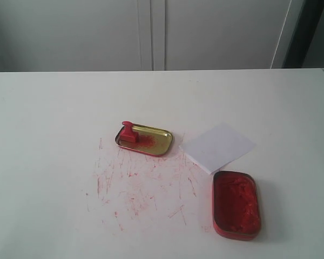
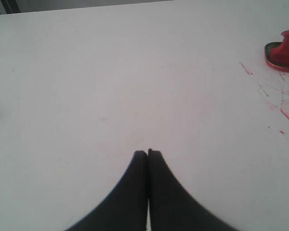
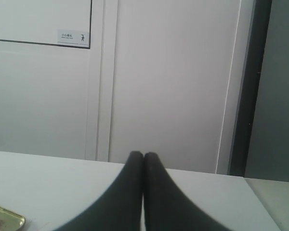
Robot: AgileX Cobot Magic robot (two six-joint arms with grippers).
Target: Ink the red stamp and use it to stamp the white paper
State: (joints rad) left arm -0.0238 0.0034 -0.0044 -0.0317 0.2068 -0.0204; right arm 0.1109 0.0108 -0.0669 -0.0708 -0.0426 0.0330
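the red stamp [image 1: 128, 132], a small plastic block with a knobbed handle, stands upright at one end of the shallow gold tin lid [image 1: 154, 141]. the white paper [image 1: 218, 147], thin and flat, lies just beside that lid, with the oblong red ink tin [image 1: 236, 204] past the paper. red scratches smear the white table [image 1: 43, 135] by the lid. a wall label [image 3: 73, 37] is too small to read. the left tool [image 2: 148, 154] and right tool [image 3: 143, 155] are both pressed closed, holding nothing.

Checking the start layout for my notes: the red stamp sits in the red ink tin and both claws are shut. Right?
Not quite. The exterior view shows the red stamp sitting in the gold lid, not the red ink tin. The left claw and right claw are indeed shut.
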